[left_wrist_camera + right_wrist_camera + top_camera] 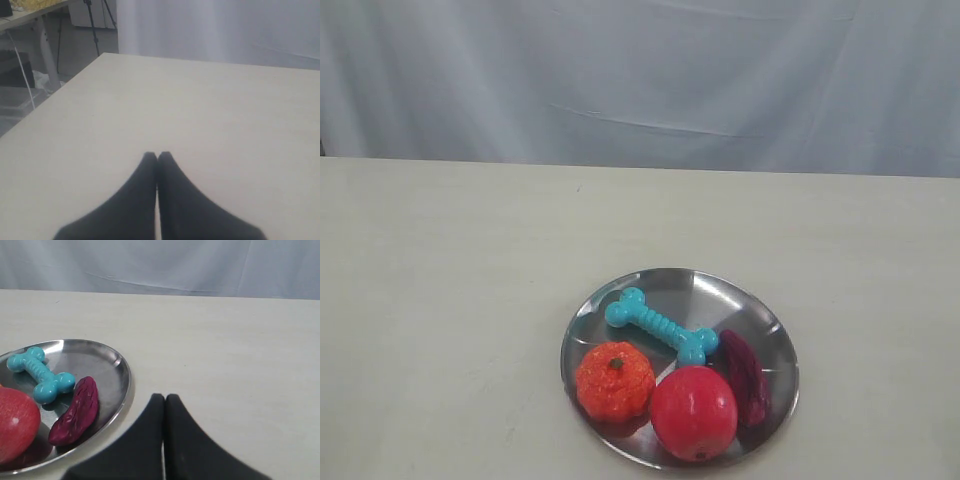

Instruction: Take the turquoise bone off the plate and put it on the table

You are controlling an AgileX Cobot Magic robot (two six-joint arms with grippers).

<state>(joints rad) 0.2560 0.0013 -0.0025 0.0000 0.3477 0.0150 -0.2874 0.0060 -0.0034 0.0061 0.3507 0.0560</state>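
Observation:
The turquoise bone [661,326] lies slantwise in the middle of the silver plate [740,296], which rests on the beige table [450,300] near its front edge. In the right wrist view the bone [40,375] lies on the plate [115,360], and my right gripper [164,398] hovers over bare table beside the plate's rim, shut with nothing in it. My left gripper [157,155] is shut and empty above bare table [200,100], with no plate in its view. Neither gripper shows in the exterior view.
On the plate with the bone sit an orange toy fruit [615,380], a red apple [693,411] and a dark purple piece [744,377]. A pale curtain [640,70] hangs behind the table. Past the table's edge in the left wrist view stand table legs and a tripod [95,30].

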